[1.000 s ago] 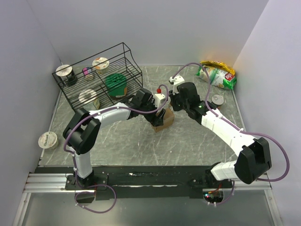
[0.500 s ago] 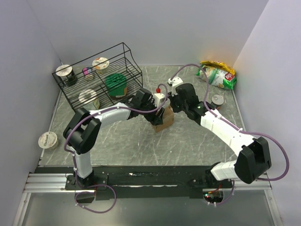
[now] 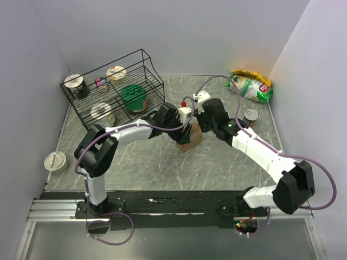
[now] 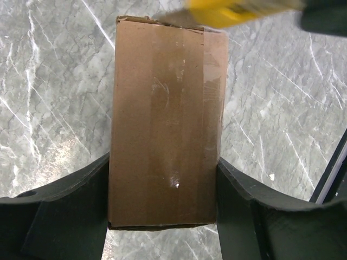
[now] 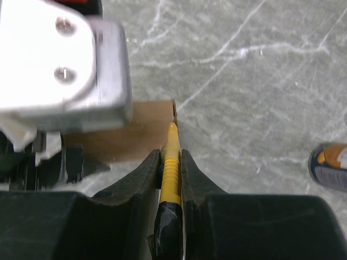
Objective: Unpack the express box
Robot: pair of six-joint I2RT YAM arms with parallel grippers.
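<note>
Left pincer gripped the plain brown cardboard express box from both sides, its matte black fingers pressed flat against the carton's long faces. From overhead the pincer was mostly buried under its own wrist housing. Right pincer was closed on a slim yellow ribbed tool. The tool's rear end, wrapped in black tape, ran out of the frame, and whether it carried a blade could not be told. Its tip lay at the box's far edge. In the left wrist view it showed only as a yellow blur, cut off by the top border.

A grey, marble-veined bench carried everything. At its rear left stood a black wire rack holding several round-lidded tubs, their labels too small to read. A crinkled green snack bag lay in the rear right corner. The box sat near the bench's middle, between the two wrists, which hid much of it from above. A glossy band of clear tape ran down the face turned to the left wrist camera. A small round can sat just right of the right arm, its markings unreadable.
</note>
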